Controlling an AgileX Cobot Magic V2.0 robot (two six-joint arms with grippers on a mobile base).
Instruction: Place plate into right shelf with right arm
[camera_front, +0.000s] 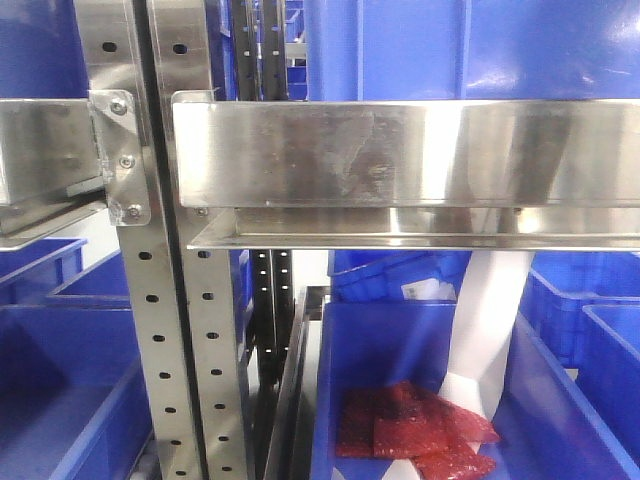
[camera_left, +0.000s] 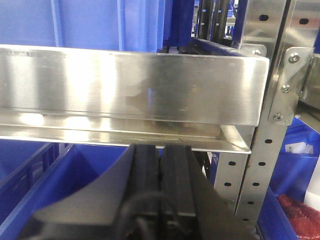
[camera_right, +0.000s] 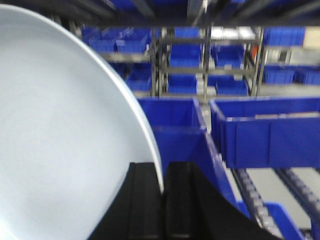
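Gripping the white plate (camera_right: 65, 135) by its rim, the right gripper (camera_right: 162, 200) holds it edge-on and to its left, with blue bins (camera_right: 270, 130) of the steel shelf (camera_front: 400, 160) ahead, while the left gripper (camera_left: 160, 185) sits clenched on nothing below a steel rail (camera_left: 130, 85)

steel shelf rail (camera_front: 400, 150), blue bin (camera_front: 400, 350), red packets (camera_front: 415, 435)

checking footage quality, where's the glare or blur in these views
Front view: sharp, bright glare streaks on the steel rail. Left wrist view: broad glare on its rail, the left gripper close and soft. Right wrist view: motion-blurred throughout; the plate washed pale, bins smeared.
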